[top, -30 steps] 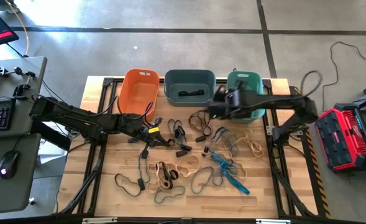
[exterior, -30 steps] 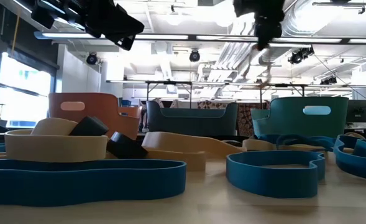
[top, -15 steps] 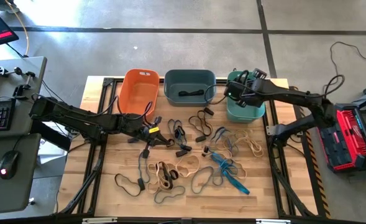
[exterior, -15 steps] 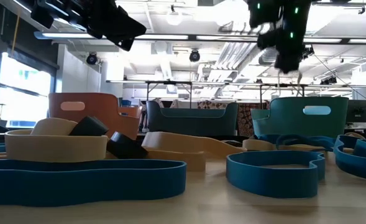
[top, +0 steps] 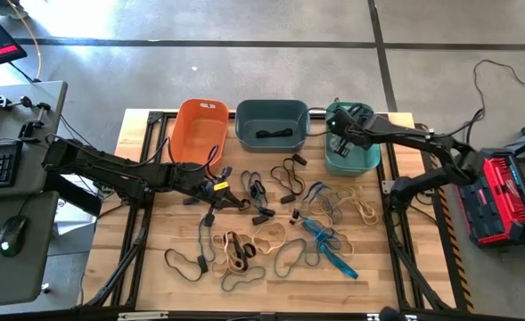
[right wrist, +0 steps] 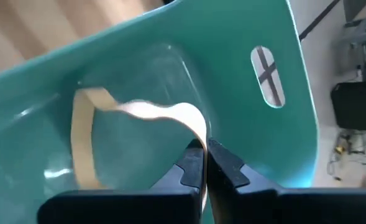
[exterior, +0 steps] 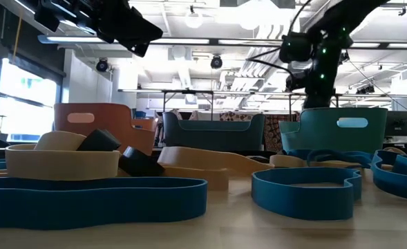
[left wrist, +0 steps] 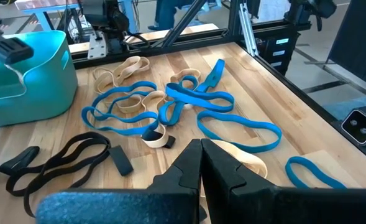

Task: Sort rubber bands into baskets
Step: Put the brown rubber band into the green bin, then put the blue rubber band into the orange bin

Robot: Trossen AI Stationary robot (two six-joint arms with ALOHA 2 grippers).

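While clamping tan band (right wrist: pixel 170 115), right end effector (right wrist: pixel 204 163) reached teal basket (right wrist: pixel 245 112)

baskets (top: pixel 272 123) behind rubber bands (top: pixel 280 227), on table (top: pixel 378 276)

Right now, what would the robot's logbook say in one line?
right gripper: shut on tan rubber band, inside teal basket | left gripper: shut, empty, above table | grey basket: one black band | more bands unsorted

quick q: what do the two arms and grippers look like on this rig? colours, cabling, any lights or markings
Both arms are dark, slim, jointed links. The left gripper carries a small yellow marking near its wrist, with black cable looping beside it. The right gripper end shows green indicator lights in the low view, cables arching off it. Fingers are matte black, angular, wedge-tipped.
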